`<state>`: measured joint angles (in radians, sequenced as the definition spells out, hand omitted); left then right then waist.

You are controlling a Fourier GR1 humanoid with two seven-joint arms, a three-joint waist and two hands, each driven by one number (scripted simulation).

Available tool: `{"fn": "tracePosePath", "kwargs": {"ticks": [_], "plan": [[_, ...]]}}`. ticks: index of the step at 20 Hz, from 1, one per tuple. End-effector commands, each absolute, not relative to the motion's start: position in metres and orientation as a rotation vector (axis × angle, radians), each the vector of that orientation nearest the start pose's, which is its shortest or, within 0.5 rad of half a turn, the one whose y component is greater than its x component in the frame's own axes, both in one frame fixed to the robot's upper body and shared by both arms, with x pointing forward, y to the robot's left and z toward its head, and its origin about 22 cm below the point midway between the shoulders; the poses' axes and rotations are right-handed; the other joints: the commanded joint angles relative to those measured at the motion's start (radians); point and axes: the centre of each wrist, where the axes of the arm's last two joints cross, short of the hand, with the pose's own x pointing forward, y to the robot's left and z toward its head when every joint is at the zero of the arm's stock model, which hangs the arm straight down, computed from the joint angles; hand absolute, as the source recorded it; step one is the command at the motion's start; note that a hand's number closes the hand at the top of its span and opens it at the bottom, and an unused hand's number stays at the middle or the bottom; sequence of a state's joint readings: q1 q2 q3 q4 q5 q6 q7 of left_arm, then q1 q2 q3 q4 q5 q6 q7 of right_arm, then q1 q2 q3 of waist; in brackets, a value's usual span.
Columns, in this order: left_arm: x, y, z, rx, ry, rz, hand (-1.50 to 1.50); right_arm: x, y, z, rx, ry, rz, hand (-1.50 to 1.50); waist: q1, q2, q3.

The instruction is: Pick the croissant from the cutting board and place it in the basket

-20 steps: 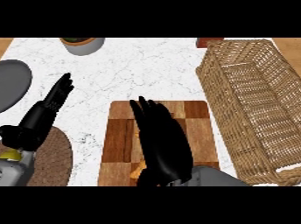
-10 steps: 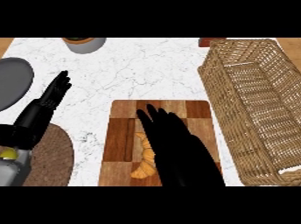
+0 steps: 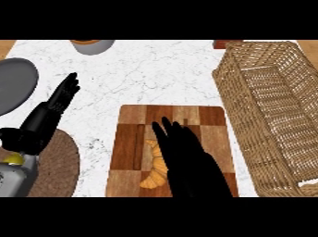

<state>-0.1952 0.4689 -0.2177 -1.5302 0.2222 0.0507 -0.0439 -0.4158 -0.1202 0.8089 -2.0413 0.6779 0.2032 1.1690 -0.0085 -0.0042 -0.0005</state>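
While on cutting board (image 3: 136, 139), croissant (image 3: 156, 172) beneath right hand (image 3: 189, 162)

One croissant (image 3: 156, 170), one board (image 3: 131, 139), one basket (image 3: 278, 106), two hands (image 3: 59, 99) (image 3: 189, 162), one grey plate (image 3: 5, 85), one bowl (image 3: 92, 45), one round brown mat (image 3: 59, 162), one worktop (image 3: 155, 69).

Both hands are matte black with long slim fingers; the left hand (image 3: 44, 121) joins a grey forearm (yellow dot at the wrist), the right hand (image 3: 189, 159) all black.
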Motion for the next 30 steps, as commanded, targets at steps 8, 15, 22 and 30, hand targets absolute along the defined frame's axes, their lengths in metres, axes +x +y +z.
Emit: {"fn": "tracePosePath", "kwargs": {"ticks": [8, 15, 22, 30], "plan": [[0.271, 0.266, 0.068, 0.048, -1.697, -0.393, 0.0, 0.199, -0.042, 0.09, -0.7, -1.249, 1.017, -1.5, 0.014, 0.003, 0.001], [0.29, 0.254, 0.064, 0.049, -1.678, -0.387, 0.0, 0.191, -0.036, 0.078, -0.668, -1.303, 1.01, -1.5, 0.008, 0.004, 0.001], [0.276, 0.246, 0.065, 0.034, -1.697, -0.369, 0.0, 0.186, -0.039, 0.079, -0.632, -1.355, 0.97, -1.5, 0.01, 0.004, 0.001], [0.266, 0.253, 0.071, 0.033, -1.684, -0.383, 0.0, 0.174, -0.033, 0.069, -0.677, -1.257, 1.033, -1.5, 0.012, 0.003, 0.001]]}}
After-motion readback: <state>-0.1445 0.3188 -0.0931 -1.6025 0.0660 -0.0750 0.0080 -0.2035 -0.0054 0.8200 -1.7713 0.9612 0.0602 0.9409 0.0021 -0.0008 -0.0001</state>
